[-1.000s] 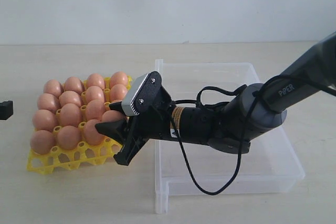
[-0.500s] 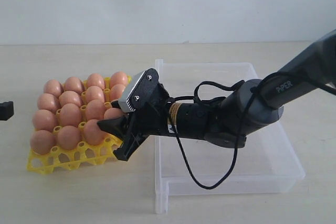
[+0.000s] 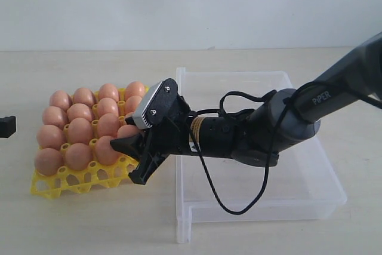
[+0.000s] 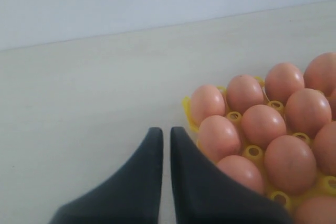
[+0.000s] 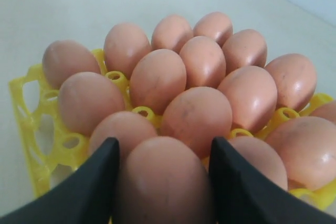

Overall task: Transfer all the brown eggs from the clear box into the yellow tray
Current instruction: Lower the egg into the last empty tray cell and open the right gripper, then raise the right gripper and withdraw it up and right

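Observation:
The yellow tray [image 3: 59, 184] lies left of the clear box [image 3: 239, 76] and holds several brown eggs [image 3: 79, 131] in its cups. My right gripper [image 3: 126, 160] reaches over the box's left wall to the tray's near right corner. In the right wrist view the right gripper [image 5: 164, 145] is shut on one brown egg [image 5: 163, 182], with the filled tray [image 5: 31, 129] just beyond it. My left gripper [image 4: 165, 130] is shut and empty, beside the tray's edge [image 4: 186, 109]. No eggs show in the visible part of the box; the arm hides some of its floor.
The right arm and its black cable [image 3: 227, 207] span the box's whole width. A bit of the left gripper [image 3: 6, 125] shows at the exterior view's left edge. The pale tabletop [image 3: 89, 225] surrounds tray and box.
The right gripper with its egg has shifted slightly left and down toward the tray's near right corner. The left arm has not moved.

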